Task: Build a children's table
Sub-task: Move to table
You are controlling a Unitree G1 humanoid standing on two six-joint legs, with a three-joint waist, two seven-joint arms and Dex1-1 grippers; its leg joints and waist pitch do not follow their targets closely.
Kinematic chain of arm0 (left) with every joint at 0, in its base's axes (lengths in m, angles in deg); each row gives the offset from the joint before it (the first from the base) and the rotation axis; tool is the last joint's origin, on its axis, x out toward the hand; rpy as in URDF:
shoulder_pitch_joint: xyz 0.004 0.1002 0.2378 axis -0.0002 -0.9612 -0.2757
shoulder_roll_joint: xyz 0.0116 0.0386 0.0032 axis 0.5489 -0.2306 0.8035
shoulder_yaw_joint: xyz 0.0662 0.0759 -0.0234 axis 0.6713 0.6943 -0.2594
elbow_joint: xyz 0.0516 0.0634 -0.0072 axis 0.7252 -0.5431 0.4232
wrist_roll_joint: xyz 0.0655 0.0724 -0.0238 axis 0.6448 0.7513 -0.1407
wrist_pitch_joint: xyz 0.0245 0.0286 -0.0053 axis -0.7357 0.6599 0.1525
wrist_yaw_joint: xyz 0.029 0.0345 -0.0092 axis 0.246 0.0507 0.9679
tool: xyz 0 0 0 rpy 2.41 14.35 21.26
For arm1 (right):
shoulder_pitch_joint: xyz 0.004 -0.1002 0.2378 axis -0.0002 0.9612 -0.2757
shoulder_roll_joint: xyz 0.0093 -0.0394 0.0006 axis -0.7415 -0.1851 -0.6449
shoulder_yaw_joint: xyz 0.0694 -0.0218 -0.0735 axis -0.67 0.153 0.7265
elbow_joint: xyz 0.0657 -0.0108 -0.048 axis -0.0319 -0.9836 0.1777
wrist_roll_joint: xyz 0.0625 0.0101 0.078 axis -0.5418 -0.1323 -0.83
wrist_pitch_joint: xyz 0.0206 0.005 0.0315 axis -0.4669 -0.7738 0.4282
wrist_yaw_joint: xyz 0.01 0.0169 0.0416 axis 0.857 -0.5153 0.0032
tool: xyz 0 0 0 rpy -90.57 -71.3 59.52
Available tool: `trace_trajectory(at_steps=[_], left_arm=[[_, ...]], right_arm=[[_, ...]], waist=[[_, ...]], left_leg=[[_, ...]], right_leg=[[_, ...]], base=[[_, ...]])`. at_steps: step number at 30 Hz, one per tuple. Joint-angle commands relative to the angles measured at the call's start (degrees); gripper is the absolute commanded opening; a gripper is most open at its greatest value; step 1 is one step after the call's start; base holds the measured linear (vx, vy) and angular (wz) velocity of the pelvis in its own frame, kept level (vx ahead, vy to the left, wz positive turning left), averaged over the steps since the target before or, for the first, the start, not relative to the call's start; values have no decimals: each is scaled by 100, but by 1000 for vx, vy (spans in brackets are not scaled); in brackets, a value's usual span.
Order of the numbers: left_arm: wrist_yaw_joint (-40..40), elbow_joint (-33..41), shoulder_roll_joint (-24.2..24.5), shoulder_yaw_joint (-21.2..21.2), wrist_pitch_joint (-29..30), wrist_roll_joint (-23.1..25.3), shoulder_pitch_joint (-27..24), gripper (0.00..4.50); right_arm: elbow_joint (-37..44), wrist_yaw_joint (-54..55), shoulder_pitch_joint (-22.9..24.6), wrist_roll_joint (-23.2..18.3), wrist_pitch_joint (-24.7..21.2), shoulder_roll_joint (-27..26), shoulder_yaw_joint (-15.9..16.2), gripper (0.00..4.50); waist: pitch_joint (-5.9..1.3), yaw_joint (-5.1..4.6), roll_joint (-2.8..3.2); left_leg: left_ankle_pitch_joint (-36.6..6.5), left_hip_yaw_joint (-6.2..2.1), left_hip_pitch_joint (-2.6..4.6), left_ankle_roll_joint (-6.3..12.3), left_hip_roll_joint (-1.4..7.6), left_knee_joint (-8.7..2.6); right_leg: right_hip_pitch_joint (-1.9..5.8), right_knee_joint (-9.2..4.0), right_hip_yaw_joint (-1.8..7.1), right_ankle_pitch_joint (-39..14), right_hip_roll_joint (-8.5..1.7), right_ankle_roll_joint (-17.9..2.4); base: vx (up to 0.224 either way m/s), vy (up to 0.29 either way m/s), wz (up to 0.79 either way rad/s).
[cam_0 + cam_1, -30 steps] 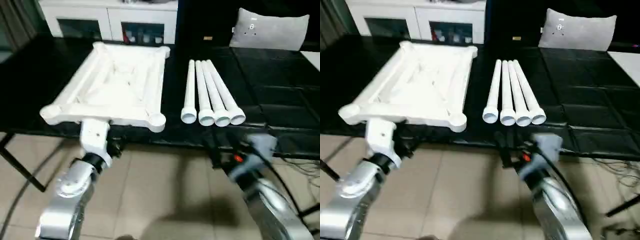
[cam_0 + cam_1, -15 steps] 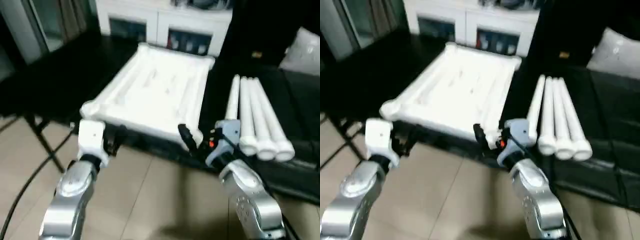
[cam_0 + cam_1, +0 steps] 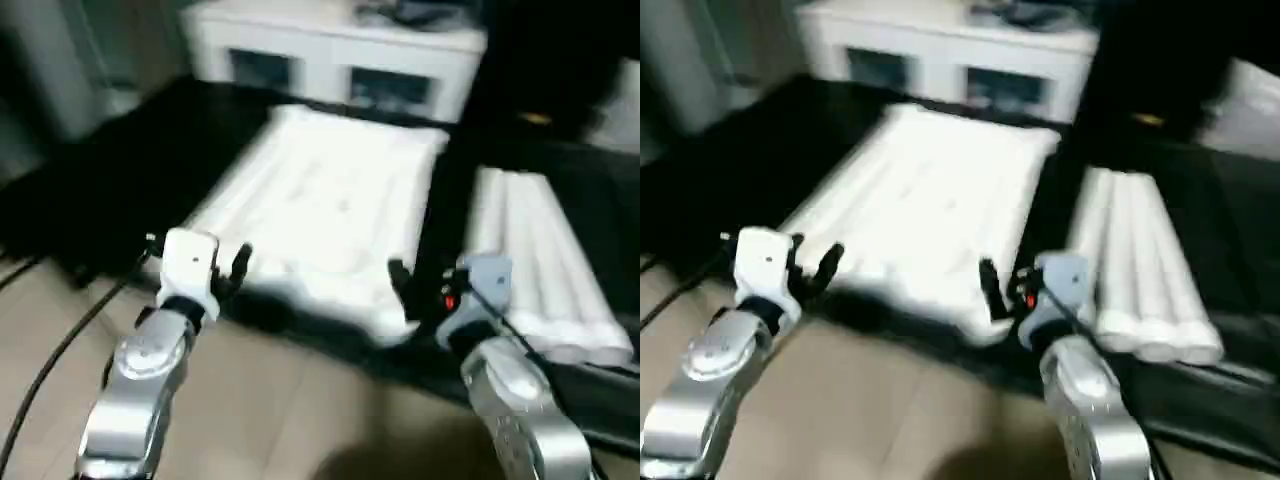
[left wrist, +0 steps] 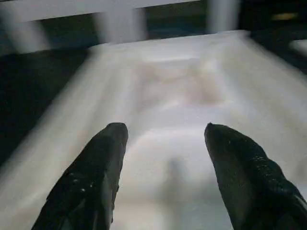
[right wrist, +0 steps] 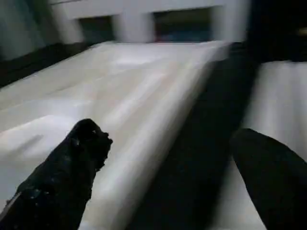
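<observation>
Tabletop (image 3: pixel 330 215) lies beyond both parted tools (image 4: pixel 165 158) (image 5: pixel 163 163)

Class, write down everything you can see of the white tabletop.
The tabletop is a white rectangular slab, plastic by its look, lying flat on a black surface in front of a white cabinet. Long raised ribs run along it. The legs lie apart to its right. Both open grippers, left and right, hover at its near edge, not touching.

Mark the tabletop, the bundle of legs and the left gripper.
tabletop (image 3: pixel 330 205): left eye view, middle of its upturned underside.
legs (image 3: pixel 545 265): left eye view, mid-length of the bundle, right of the tabletop.
left gripper (image 4: pixel 165 158): left wrist view, the gap midway between its spread black fingertips.
</observation>
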Motion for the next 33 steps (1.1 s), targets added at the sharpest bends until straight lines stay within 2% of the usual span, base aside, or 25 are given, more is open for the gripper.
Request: trace_trajectory(at_steps=[1, 2, 3, 4, 5, 6, 7, 8, 9, 12, 13, 15, 19, 21, 22, 23, 24, 25, 26, 27, 28, 29, 30, 31, 33], left_arm=[[22, 29, -38, 150, 32, 5, 21, 297], [31, 41, -36, 153, 4, 2, 22, 297], [30, 45, -29, 159, 3, 11, 24, 297], [22, 69, -5, 181, 0, 52, 30, 297], [13, 92, 2, 183, 4, 68, 27, 297], [12, 129, 13, 166, 21, 82, 3, 297], [13, 131, 13, 164, 23, 83, 1, 297], [22, 178, 19, 132, 35, 89, -56, 297], [26, 192, 18, 118, 32, 96, -81, 297], [53, 312, 42, 83, 45, 91, -239, 297], [75, 378, 58, 57, 50, 78, -337, 297], [99, 439, 98, 48, 37, 123, -432, 297], [100, 512, 102, 30, 50, 134, -541, 297], [107, 579, 125, 50, 51, 196, -582, 297], [111, 600, 152, 77, 60, 244, -583, 297], [133, 647, 181, 114, 33, 321, -595, 297], [139, 673, 183, 122, 44, 332, -600, 297], [140, 678, 184, 123, 48, 330, -603, 297], [137, 715, 182, 123, 92, 314, -624, 297], [127, 738, 162, 106, 211, 265, -638, 297], [128, 751, 154, 99, 260, 254, -652, 297], [106, 763, 113, 80, 303, 174, -666, 297], [106, 763, 113, 80, 303, 174, -666, 297], [101, 783, 99, 78, 368, 148, -676, 297], [116, 814, 120, 113, 357, 228, -696, 297]], right_arm=[[163, 127, -128, 50, -125, 2, -149, 450], [116, 174, -180, 137, -24, -12, -172, 450], [96, 182, -195, 161, -23, -5, -169, 450], [15, 179, -264, 212, -65, 37, -158, 450], [-31, 143, -305, 201, -112, 68, -149, 450], [-74, 90, -357, 225, -224, 137, -99, 450], [-73, 88, -360, 226, -237, 143, -95, 450], [-66, -78, -402, 181, -377, 244, 2, 450], [-46, -180, -416, 126, -448, 290, 48, 450], [-36, -378, -439, 26, -486, 306, 130, 450], [-66, -439, -446, 10, -440, 279, 169, 450], [-108, -506, -427, -36, -440, 268, 214, 450], [-214, -608, -380, 96, -420, 376, 400, 450], [-255, -678, -336, 24, -447, 343, 420, 450], [-263, -679, -331, 45, -446, 350, 437, 450], [-270, -702, -313, 87, -436, 337, 467, 450], [-268, -709, -297, 98, -424, 319, 479, 450], [-268, -712, -293, 92, -422, 312, 478, 450], [-265, -723, -266, 53, -401, 283, 487, 450], [-268, -728, -253, 30, -371, 276, 501, 450], [-266, -739, -243, 21, -355, 275, 512, 450], [-265, -752, -240, 29, -322, 279, 523, 450], [-265, -752, -240, 29, -322, 279, 523, 450], [-263, -764, -235, 30, -296, 279, 526, 450], [-237, -791, -225, 45, -231, 293, 542, 450]], waist=[[-348, 330, -43], [-293, 268, -36], [-293, 214, -42], [-274, 142, 49], [-274, 142, 49], [-266, 80, 449], [-293, 36, 652], [-458, -119, 554], [-439, -211, 478], [-273, -81, 149], [-179, 9, 200], [-79, -94, 288], [-72, -135, 404], [-182, 48, 482], [-154, 87, 337], [-177, 56, 204], [-9, -101, 41], [45, -143, 160], [140, -76, 484], [-93, -271, 914], [-103, -413, 671], [-196, -365, 792], [-196, -370, 827], [-154, -330, 878], [-172, -292, 580]], left_leg=[[-98, -512, -1170, -266, -77, 953], [738, -877, -1577, -765, 85, 1155], [1075, -991, -1582, -880, 107, 1118], [2884, -1020, -1476, -734, -111, 434], [2884, -1020, -1476, -734, -111, 434], [5202, -838, -1489, 166, -137, -623], [5483, -1151, -1504, 469, 311, -635], [5394, -1736, -1014, 1791, 1514, -551], [5407, -1841, -954, 2142, 1642, -509], [1719, -961, -1579, 935, 479, -363], [589, -863, -1372, 258, 550, -381], [-968, -878, -1259, -66, 706, -621], [-3575, -1049, -1149, -648, 809, -943], [-3618, -1106, -1734, -646, 545, -1430], [-2731, -1141, -1833, -588, 255, -1522], [-2524, -1157, -1695, -638, 209, -1265], [-310, -1003, -898, -110, 47, 773], [141, -992, -1282, 30, 297, 1006], [-638, -1036, -1309, 29, 652, 656], [-2596, -1967, -1127, -628, 978, -721], [-2378, -2363, -1139, -254, 1059, -861], [-1840, -2481, -937, -6, 977, -577], [-1320, -2524, -985, 130, 895, -544], [-1063, -2471, -1120, 127, 731, -582], [-901, -1998, -1259, -123, 560, -593]], right_leg=[[1379, -698, 1587, 649, -1046, -3405], [1410, -407, 1322, 2254, -798, -3235], [1220, -395, 1227, 3341, -699, -3017], [618, -355, 424, 4943, 57, -1559], [618, -355, 424, 4943, 57, -1559], [788, -598, -467, 4217, 461, 477], [851, -154, -582, 3300, 552, 867], [489, 179, 171, 1202, -147, 1394], [373, 192, 447, 980, -372, 1237], [584, -597, 590, 1001, -607, 672], [482, -844, 477, -1437, -474, 303], [359, -850, 338, -3251, -278, -120], [379, -727, 181, -3230, -196, -100], [893, 41, -18, -2070, -18, -321], [751, -102, -44, -2130, -68, -629], [619, -386, -11, -2819, -274, -765], [74, -1516, -265, -4618, -1099, -1533], [559, -1450, -445, -4591, -1300, -1718], [880, -1379, -1025, -4114, -1112, -1351], [841, 182, -930, -2147, -44, -408], [444, 660, -629, -1470, 230, -256], [95, 815, -297, -1440, 270, 59], [52, 840, -169, -1355, 265, 52], [114, 827, -103, -1248, 315, 1], [369, 334, 169, -208, 199, 205]], base=[[292, -53, -66], [189, -41, -69], [15, -109, -111], [-121, -98, -81], [-383, -113, -88], [-270, -46, -85], [-270, -46, -85], [-11, -50, -39], [0, 0, 0], [-23, 18, -2], [-65, 20, -6], [-101, 58, -7], [-77, 85, -11], [-118, 80, 9], [-122, 74, 24], [-95, 13, 63], [-59, -17, 40], [-62, 9, 47], [36, 89, 35], [47, 113, 62], [49, 87, 55], [21, -5, 61], [-14, -60, 60], [-14, -60, 60], [-48, -118, 38]])
